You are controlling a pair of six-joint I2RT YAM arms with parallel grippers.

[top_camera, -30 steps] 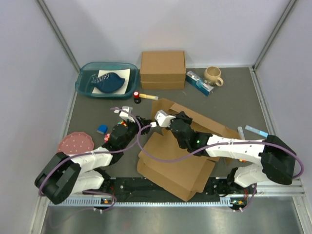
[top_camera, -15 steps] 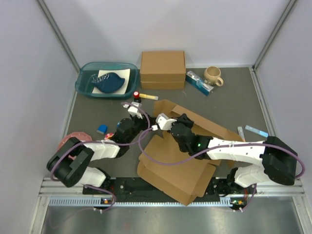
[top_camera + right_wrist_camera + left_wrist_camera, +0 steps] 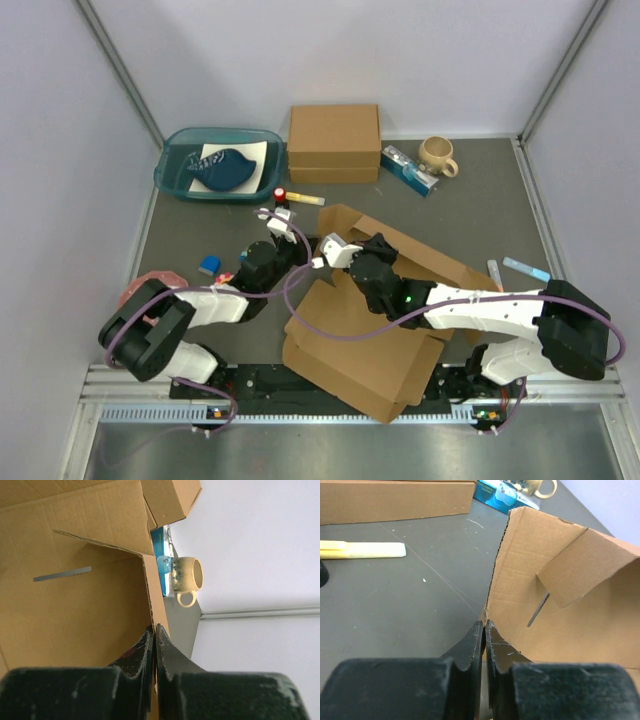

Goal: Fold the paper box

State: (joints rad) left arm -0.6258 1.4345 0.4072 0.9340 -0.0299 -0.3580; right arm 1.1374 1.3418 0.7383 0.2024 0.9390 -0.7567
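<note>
Left gripper (image 3: 484, 629) has reached forward since the earlier view and is now pinched shut on the lower corner of an upright flap of the plain brown, die-cut corrugated paper box (image 3: 380, 360). That sheet lies partly folded on the near side of the thicker closed brown cardboard carton (image 3: 334, 140). Right gripper (image 3: 154, 632) is closed, tips against a flap edge of the same sheet; grip unconfirmed.

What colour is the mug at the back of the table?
The mug is cream with darker mottling; it shows clearest in the right wrist view.
</note>
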